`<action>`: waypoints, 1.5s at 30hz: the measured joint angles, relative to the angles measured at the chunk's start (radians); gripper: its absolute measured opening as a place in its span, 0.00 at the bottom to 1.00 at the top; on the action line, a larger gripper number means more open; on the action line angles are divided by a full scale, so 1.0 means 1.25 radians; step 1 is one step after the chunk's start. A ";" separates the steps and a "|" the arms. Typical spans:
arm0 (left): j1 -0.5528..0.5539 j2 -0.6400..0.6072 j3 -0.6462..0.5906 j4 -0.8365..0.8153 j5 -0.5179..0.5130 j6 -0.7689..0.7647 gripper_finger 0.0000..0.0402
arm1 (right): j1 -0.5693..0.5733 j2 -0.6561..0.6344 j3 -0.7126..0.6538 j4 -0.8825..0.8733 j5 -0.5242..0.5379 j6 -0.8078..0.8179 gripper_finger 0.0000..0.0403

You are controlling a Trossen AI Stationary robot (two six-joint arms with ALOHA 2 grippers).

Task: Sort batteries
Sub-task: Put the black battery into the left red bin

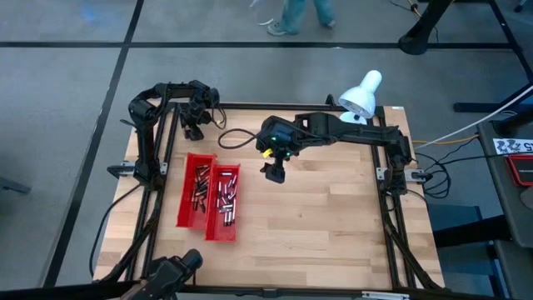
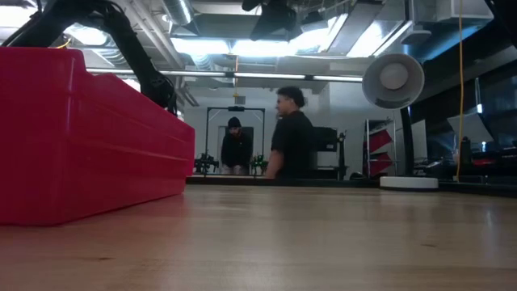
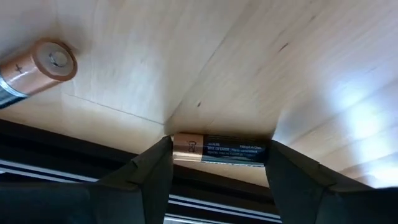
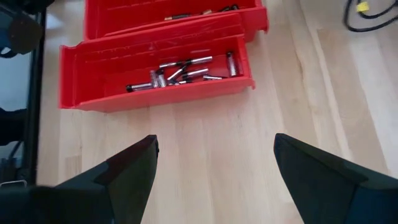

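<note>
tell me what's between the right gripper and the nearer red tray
Only bare wooden tabletop lies between the open right gripper and the nearer red tray, per the right wrist view.

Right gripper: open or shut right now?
Open. The right gripper shows its two fingers spread wide over bare wooden table, nothing between them, short of the red tray.

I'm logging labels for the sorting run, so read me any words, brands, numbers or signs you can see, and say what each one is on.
"+": on the copper-topped cylindrical battery lying loose on the wooden table.
White print on the black-and-copper battery between the left tool's fingers: too small to read.
Markings on the sheet beside the table's right edge: too blurred to read.
</note>
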 joint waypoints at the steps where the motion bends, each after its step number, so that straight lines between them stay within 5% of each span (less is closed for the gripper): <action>1: 0.000 -0.002 0.000 0.000 0.002 -0.004 0.52 | 0.002 0.000 0.000 0.000 0.000 0.000 0.80; 6: -0.007 -0.044 0.020 -0.036 0.039 -0.047 0.54 | 0.012 0.000 0.000 0.000 0.002 -0.003 0.80; 14: -0.040 -0.243 0.023 -0.072 0.213 -0.105 0.53 | 0.011 0.000 0.000 0.002 0.028 -0.024 0.80; 23: -0.188 -0.492 0.021 -0.123 0.455 -0.093 0.55 | 0.011 0.000 0.000 0.010 0.030 -0.029 0.80; 35: -0.463 -0.562 0.020 -0.190 0.458 -0.151 0.56 | 0.011 0.000 0.000 0.014 0.052 -0.045 0.80; 45: -0.526 -0.562 0.020 -0.229 0.406 -0.153 0.56 | 0.011 0.000 0.000 0.014 0.052 -0.045 0.80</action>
